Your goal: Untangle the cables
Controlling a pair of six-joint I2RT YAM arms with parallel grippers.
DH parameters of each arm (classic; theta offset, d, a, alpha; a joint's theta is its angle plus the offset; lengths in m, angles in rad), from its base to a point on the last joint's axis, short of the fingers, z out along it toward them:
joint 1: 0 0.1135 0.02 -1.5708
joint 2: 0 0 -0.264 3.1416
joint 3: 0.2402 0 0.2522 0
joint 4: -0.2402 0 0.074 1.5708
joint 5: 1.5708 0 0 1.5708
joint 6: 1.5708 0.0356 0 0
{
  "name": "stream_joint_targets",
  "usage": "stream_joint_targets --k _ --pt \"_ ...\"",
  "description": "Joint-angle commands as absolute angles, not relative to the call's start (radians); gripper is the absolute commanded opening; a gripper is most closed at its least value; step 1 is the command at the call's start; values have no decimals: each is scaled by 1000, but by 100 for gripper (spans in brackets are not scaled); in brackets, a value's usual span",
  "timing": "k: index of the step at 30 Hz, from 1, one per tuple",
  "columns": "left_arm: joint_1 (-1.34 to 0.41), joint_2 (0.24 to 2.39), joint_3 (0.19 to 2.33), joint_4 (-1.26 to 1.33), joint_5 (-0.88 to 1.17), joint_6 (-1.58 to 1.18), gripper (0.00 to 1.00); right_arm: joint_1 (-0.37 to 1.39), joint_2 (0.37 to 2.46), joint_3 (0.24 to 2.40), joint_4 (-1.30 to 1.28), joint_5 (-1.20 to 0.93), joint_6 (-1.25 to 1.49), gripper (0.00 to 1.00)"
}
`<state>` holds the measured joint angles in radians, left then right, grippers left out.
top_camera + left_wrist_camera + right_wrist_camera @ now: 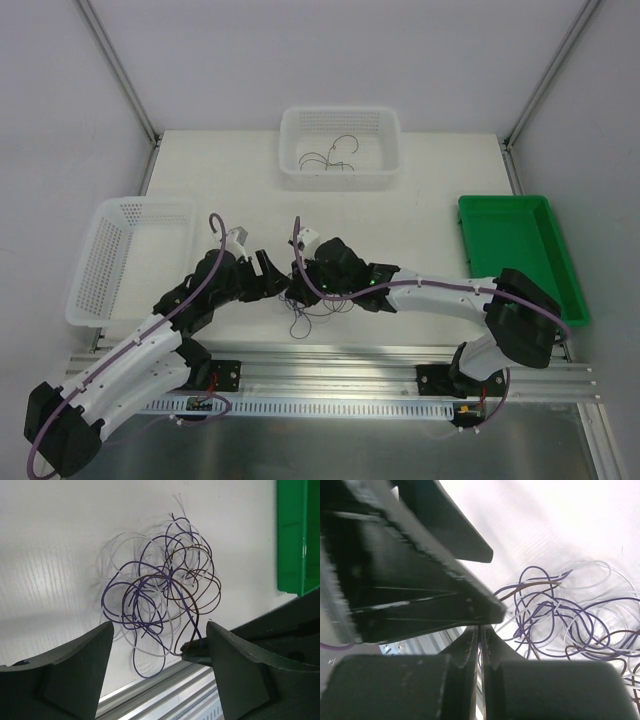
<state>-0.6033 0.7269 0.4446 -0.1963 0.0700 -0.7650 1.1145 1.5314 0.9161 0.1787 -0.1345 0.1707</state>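
White table, walled by pale panels on metal posts, shown from above and from both wrists. Cables: a loose bunch of purple, brown and clear-white wire lying flat on the table, directly ahead of the left pincer and framed by its two fingers, which stand spread wide and grip nothing. Right pincer: fingers pressed together. In the left wrist view its tip sits at the right-hand edge of the bunch. A purple and a brown strand run into it, so it appears to nip them, though the contact is too small to confirm. In this pincer's own view the bunch lies ahead and to the right.

The bunch has no marked long axis, being about as broad as deep. One purple loop trails from it towards the metal rail on the near side of both pincers.

Relation governing the coming move, as judged: the right arm is the nearer, at the rim of the bunch. The left arm is just short of the bunch and faces it from the opposite side, so a pull apart would run across the table between the two.

Well beyond the pincers stands a white basket holding a few loose wires. A second basket lies outward of the left pincer, a green tray outward of the right.
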Motion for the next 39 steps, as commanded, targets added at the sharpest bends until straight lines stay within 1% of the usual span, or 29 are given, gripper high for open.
stream_joint_targets --k 1,5,7,11,14,15,20,26,29,32,33,35,36,39 --pt "-612 635 396 -111 120 -755 75 1106 1491 887 222 -135 156 1" --pt "-612 586 342 -8 182 -767 70 1088 1508 859 303 -184 215 1" --pt "-612 560 307 35 207 -773 70 1063 1519 856 316 -196 285 1" --pt "-612 479 203 175 229 -776 70 1023 1509 807 440 -264 397 1" --pt "-614 451 158 236 238 -770 67 1011 1493 805 450 -264 465 1" --pt "-614 442 150 253 242 -767 62 1006 1488 807 442 -258 483 1" --pt "-614 449 133 301 262 -744 53 983 1470 799 456 -264 612 1" --pt "-624 479 138 331 265 -698 39 983 1470 807 472 -275 678 1" --pt "-634 468 137 339 256 -675 37 982 1471 811 480 -285 695 1" --pt "-637 460 140 341 252 -661 31 983 1476 815 497 -299 706 1" --pt "-638 460 140 341 252 -660 26 983 1477 816 497 -299 709 1" --pt "-640 459 140 341 253 -658 20 982 1476 818 495 -296 707 1" --pt "-638 459 140 341 255 -658 13 980 1474 816 495 -296 709 1" --pt "-638 457 140 338 265 -658 6 973 1473 810 494 -301 706 1"
